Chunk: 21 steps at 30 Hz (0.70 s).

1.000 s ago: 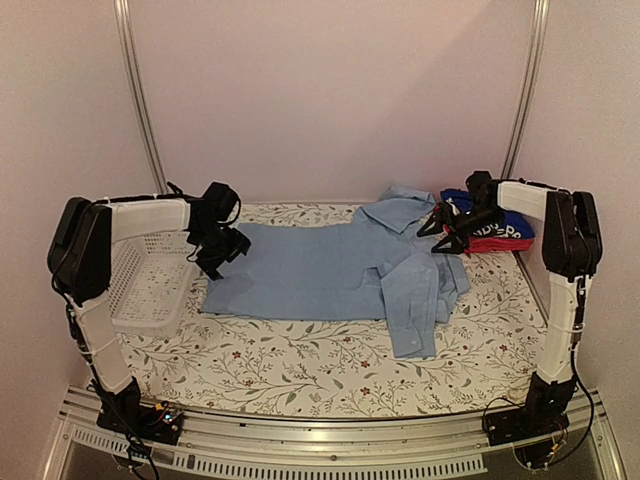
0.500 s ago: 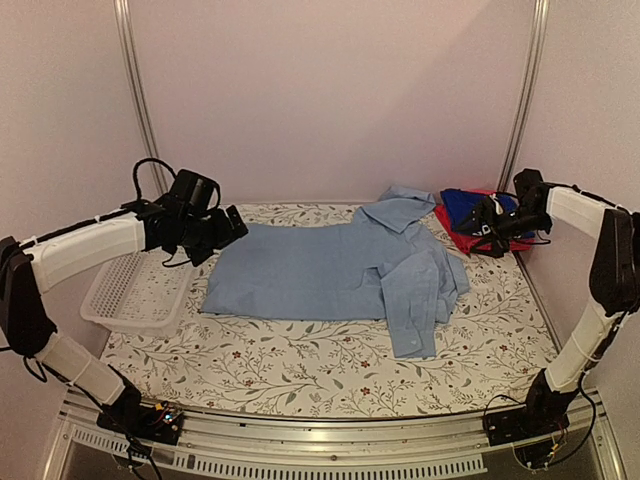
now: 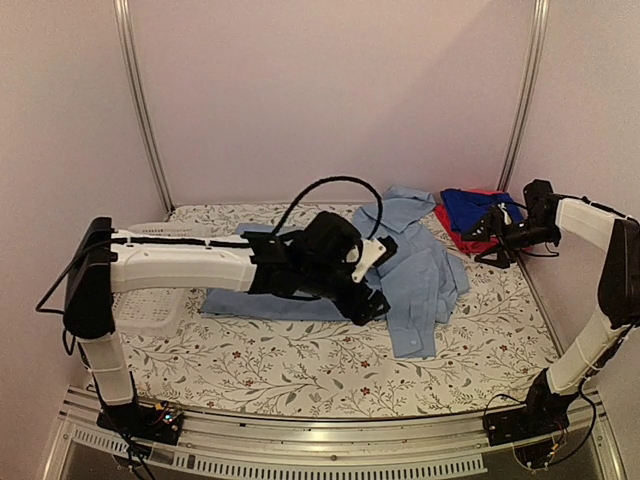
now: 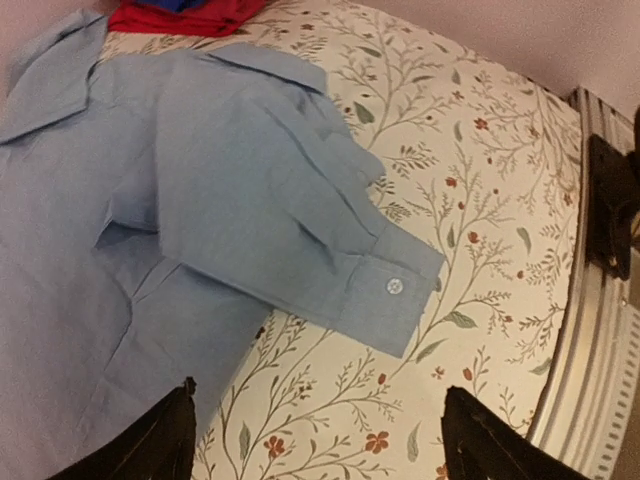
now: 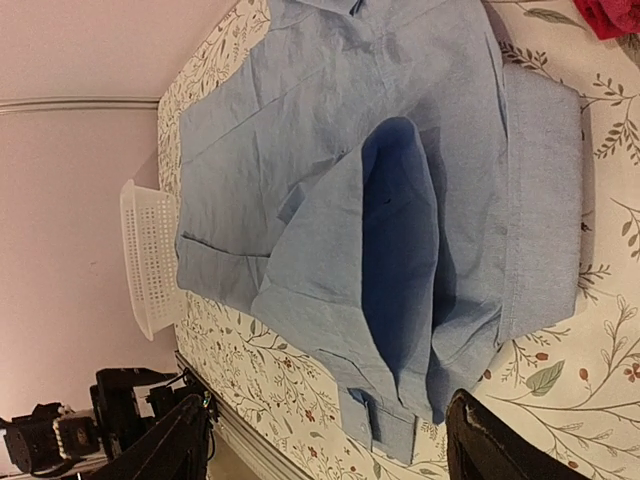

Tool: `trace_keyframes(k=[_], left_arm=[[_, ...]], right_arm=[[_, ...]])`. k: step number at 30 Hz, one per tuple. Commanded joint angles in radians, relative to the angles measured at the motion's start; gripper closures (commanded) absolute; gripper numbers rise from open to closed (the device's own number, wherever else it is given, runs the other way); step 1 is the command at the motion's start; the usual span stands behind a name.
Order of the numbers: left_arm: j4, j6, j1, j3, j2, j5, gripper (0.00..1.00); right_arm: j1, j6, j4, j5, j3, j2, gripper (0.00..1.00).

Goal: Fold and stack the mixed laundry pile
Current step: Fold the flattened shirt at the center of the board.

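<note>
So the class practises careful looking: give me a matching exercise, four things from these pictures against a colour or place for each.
1 collared shirt
2 basket
3 left gripper
4 royal-blue shirt

A lying on a red garment, far right
B open, near the cuffed sleeve
C white, at the left
D light blue, in the middle

Pairs: 1-D, 2-C, 3-B, 4-A

soft, even, slightly dim light; faint shadows under the light-blue shirt (image 3: 420, 275); mild blur.
</note>
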Motion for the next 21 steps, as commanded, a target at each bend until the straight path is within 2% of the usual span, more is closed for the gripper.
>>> trace_keyframes(k=[1, 5, 8, 13, 18, 21], left_arm=[[-0.011, 0.331, -0.099, 0.159, 0.161, 0.118, 0.19], [0.035, 0.339, -0.094, 0.242, 0.263, 0.256, 0.3], [0.014, 0.346, -0.106, 0.327, 0.367, 0.276, 0.33], [-0.005, 0.335, -0.11, 0.434, 0.506, 0.231, 0.31], [0.006, 0.348, -0.111, 0.448, 0.585, 0.211, 0.23], [0.011, 0.345, -0.11, 0.449, 0.633, 0.157, 0.22]], right_arm=[[-0.037, 0.002, 0.032, -0.034, -0.029, -0.033, 0.2], [-0.043, 0.007, 0.042, -0.031, -0.035, -0.045, 0.2], [-0.044, 0.018, 0.056, -0.038, -0.047, -0.046, 0.2], [-0.044, 0.026, 0.069, -0.044, -0.064, -0.043, 0.21], [-0.044, 0.014, 0.067, -0.051, -0.077, -0.036, 0.22], [-0.044, 0.008, 0.063, -0.052, -0.078, -0.034, 0.22]])
